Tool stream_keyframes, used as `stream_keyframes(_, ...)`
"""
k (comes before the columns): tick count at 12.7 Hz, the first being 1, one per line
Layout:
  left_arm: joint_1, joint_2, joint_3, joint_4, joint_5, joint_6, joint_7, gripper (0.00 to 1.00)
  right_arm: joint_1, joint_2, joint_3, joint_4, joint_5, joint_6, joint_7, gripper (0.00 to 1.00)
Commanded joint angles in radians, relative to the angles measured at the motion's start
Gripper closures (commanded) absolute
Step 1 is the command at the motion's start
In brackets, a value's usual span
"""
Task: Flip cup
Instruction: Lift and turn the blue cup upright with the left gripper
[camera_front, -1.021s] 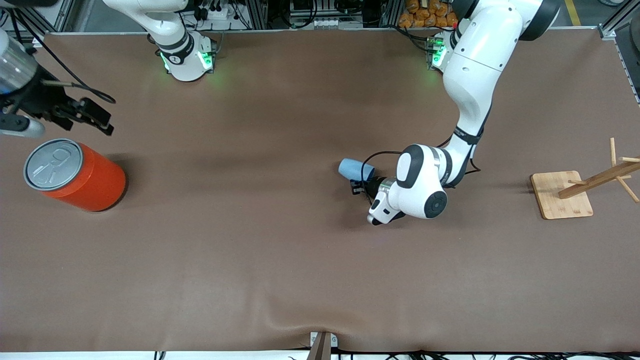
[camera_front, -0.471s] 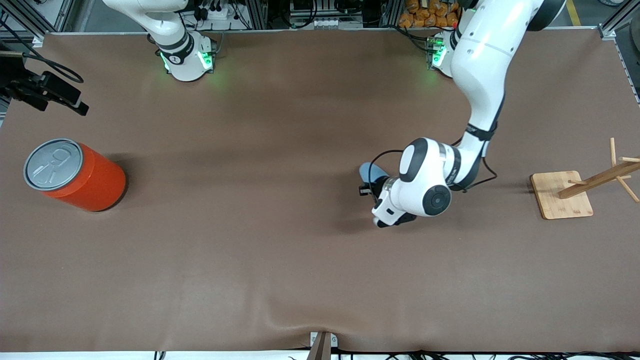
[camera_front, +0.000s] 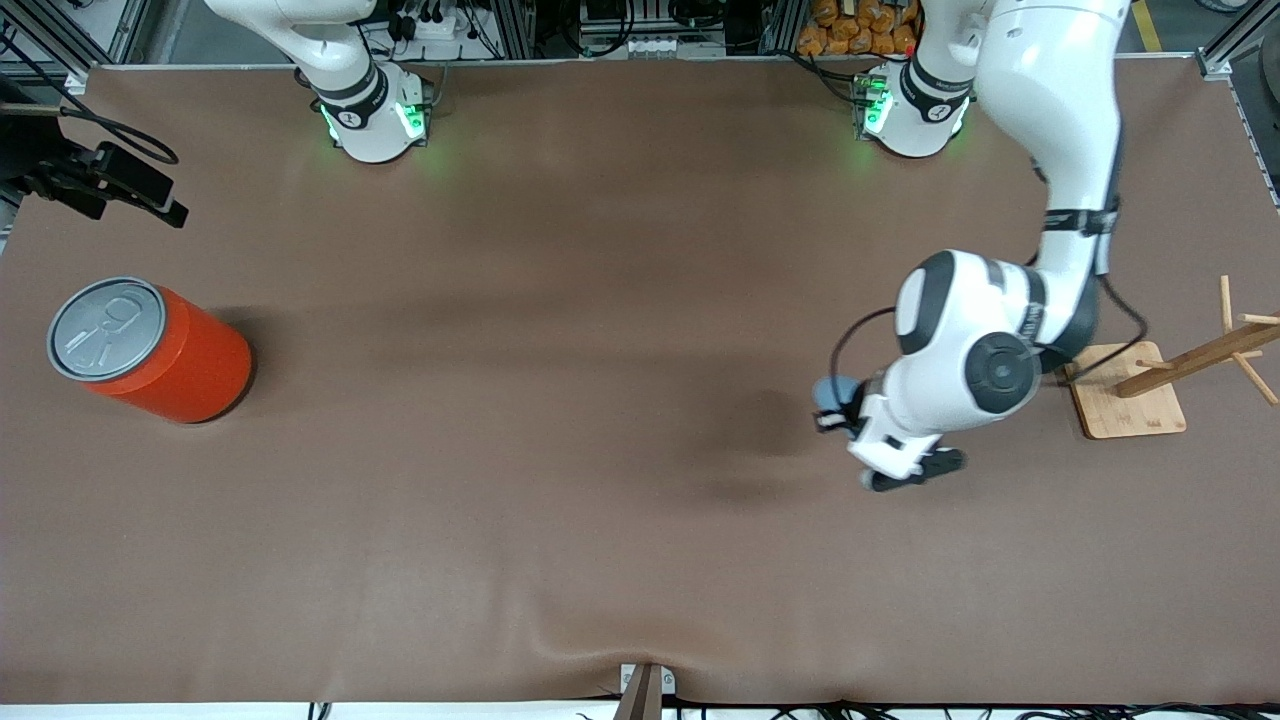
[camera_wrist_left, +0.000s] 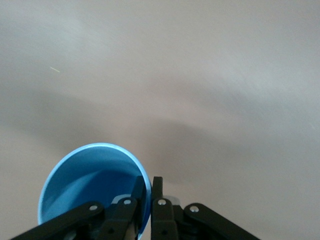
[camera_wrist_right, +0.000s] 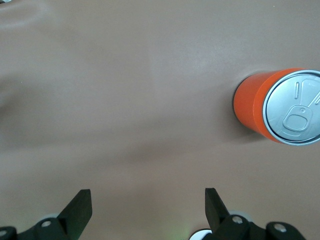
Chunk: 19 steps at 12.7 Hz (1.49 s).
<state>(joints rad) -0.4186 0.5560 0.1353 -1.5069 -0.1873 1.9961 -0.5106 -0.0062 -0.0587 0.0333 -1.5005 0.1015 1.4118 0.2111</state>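
Front view: left arm reaches out from its base and bends low over the brown table (camera_front: 560, 300), toward the left arm's end. The left gripper (camera_front: 835, 412) sits mostly hidden under the white wrist; only a sliver of the cup (camera_front: 833, 391) shows at the wrist's edge, up off the mat with a dark shadow on the table beside it. The wooden rack (camera_front: 1150, 380) stands just beside the arm's elbow, on its square bamboo base. The orange can (camera_front: 150, 350) stands upright near the right arm's end, grey pull-tab lid up. The right gripper (camera_front: 110, 185) hangs at the table's edge above the can; that arm waits.

Left wrist view: left gripper (camera_wrist_left: 146, 192) is clamped on the cup (camera_wrist_left: 92, 187), one finger inside the rim and one outside, pinching the wall. Cup mouth faces the camera, darker blue inside. Only bare mat under it.

Right wrist view: right gripper (camera_wrist_right: 148, 207) fingers spread wide, holding nothing. Orange can (camera_wrist_right: 280, 107) seen from above, upright on the mat, well apart from the fingers.
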Motion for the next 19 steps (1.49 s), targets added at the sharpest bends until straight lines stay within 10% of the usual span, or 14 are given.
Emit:
stream_keyframes(1,-0.011,0.051,0.03,-0.016,0.147,0.126,-0.142,1.0,0.012,0.016,-0.013,0.029,0.001,-0.017,-0.006,0.0)
stream_keyframes(6,-0.009,0.159,0.049,-0.018,0.484,0.334,-0.511,1.0,0.038,0.017,-0.01,0.031,-0.101,-0.008,-0.17,0.0)
stream_keyframes(14,-0.002,0.151,0.05,-0.046,0.523,0.331,-0.56,1.0,0.035,0.016,-0.013,0.029,-0.1,-0.014,-0.225,0.0)
stream_keyframes(15,0.001,0.148,0.049,-0.046,0.523,0.329,-0.568,0.82,0.034,0.016,-0.013,0.029,-0.1,-0.014,-0.225,0.0)
stream_keyframes(16,0.003,0.148,0.049,-0.046,0.523,0.329,-0.584,0.01,0.032,0.016,-0.013,0.029,-0.1,-0.016,-0.223,0.0)
stream_keyframes(19,0.001,0.138,0.049,-0.047,0.528,0.325,-0.579,0.0,0.032,0.016,-0.013,0.029,-0.1,-0.016,-0.223,0.0)
